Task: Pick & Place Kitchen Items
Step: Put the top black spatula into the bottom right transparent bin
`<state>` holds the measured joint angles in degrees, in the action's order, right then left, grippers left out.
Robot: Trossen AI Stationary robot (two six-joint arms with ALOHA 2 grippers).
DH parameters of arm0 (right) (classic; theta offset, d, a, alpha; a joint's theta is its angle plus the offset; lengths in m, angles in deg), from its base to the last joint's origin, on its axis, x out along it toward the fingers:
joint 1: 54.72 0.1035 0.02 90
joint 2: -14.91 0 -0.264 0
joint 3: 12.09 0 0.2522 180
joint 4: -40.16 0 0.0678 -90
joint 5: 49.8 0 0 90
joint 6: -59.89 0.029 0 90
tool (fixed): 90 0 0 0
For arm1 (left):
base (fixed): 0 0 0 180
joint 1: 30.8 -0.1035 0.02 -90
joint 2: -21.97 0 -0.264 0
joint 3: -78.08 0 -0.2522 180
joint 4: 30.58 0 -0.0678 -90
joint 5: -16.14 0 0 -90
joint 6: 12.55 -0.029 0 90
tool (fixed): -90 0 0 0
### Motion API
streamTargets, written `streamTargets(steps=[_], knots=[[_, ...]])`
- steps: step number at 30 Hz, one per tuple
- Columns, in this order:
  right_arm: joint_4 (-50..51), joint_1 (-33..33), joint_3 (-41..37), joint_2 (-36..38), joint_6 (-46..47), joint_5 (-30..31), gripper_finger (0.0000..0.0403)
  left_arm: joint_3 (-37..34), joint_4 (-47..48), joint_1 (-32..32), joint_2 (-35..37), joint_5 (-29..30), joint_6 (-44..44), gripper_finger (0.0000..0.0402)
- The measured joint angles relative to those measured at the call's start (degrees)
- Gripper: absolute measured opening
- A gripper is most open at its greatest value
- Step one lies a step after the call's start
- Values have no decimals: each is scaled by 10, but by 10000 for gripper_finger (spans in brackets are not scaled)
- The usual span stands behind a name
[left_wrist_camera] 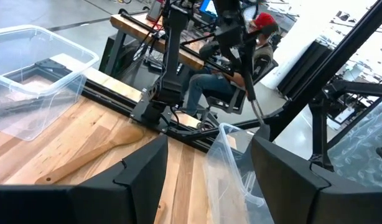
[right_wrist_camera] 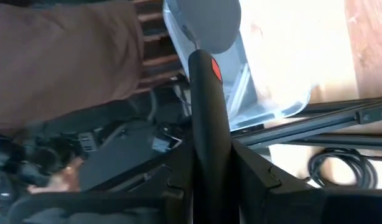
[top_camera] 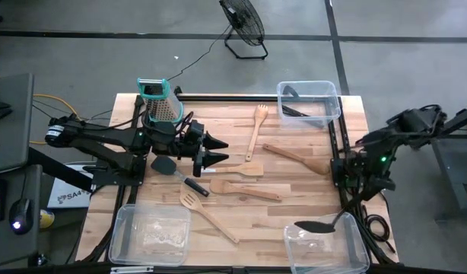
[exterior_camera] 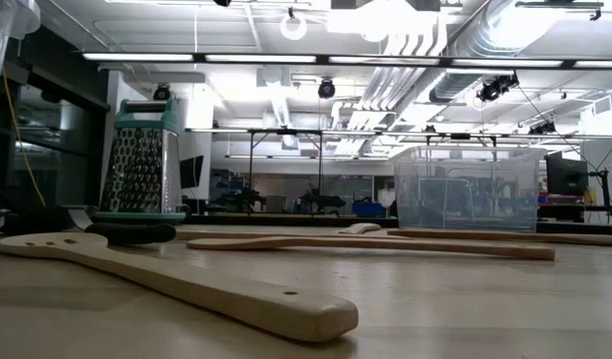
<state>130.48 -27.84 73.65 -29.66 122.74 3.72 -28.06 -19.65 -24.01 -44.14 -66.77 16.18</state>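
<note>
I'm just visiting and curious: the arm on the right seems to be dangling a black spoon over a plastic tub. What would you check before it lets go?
1. Spoon held firmly: ok. The right gripper is shut on the black spoon's handle.
2. Spoon head over the tub: ok. From above, it hangs over the near right tub's far edge.
3. Tub has room: ok, it looks empty.
4. Handle will fall inside too: cannot tell. It slants out past the tub's rim.
5. Other arm out of the way: ok. The left gripper is open, across the table beside the grater.
6. Nobody reaching in: ok. A seated person is beyond the table.
</note>
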Motion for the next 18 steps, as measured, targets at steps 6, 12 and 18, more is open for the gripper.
streamTargets(steps=[6,12,18], knots=[[0,59,0,-62,2,7,67,0,0,0,0,0,0,227],[-1,108,0,-115,0,13,67,0,0,0,0,0,0,227],[-6,127,0,-159,-3,48,69,0,0,0,0,0,0,227]])
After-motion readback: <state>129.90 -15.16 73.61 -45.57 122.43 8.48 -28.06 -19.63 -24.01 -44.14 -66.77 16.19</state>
